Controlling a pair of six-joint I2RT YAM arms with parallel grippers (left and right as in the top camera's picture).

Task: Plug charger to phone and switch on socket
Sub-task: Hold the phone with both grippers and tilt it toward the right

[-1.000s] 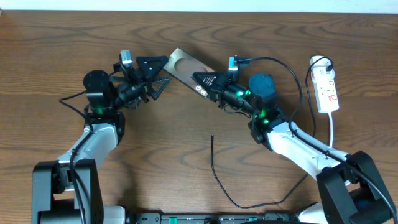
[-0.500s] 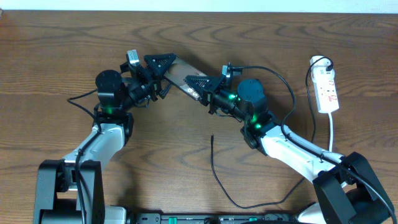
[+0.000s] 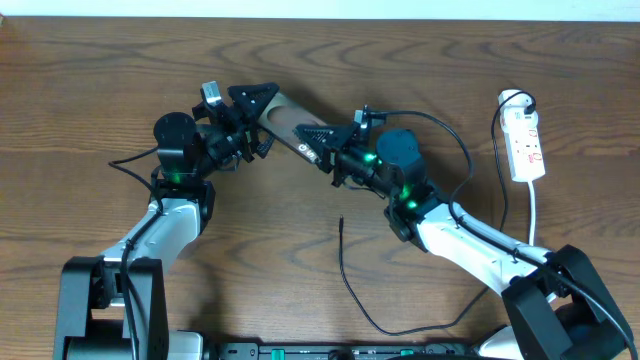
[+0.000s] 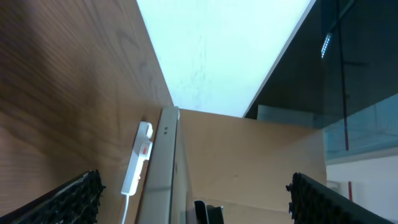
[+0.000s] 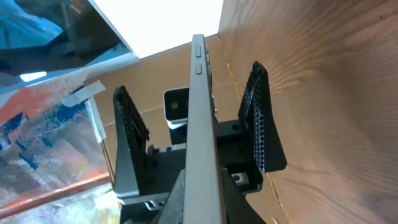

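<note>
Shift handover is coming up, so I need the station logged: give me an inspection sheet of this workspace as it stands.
Surface: brown wooden table, grain visible.
Job's things: phone held off the table, tilted; charger loose on the table, tip unplugged; socket far right, switch state unreadable.
Clutter: nothing seen.
Grippers: left end effector open, fingers straddling phone; right end effector shut on phone.
Cables: charger curls toward the near edge; white lead runs from socket.
Surroundings: pale strip beyond the far edge.

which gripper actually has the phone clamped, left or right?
The right gripper: it is shut on one end of the phone. The left gripper only straddles the other end, fingers spread wide and clear of it.
</note>
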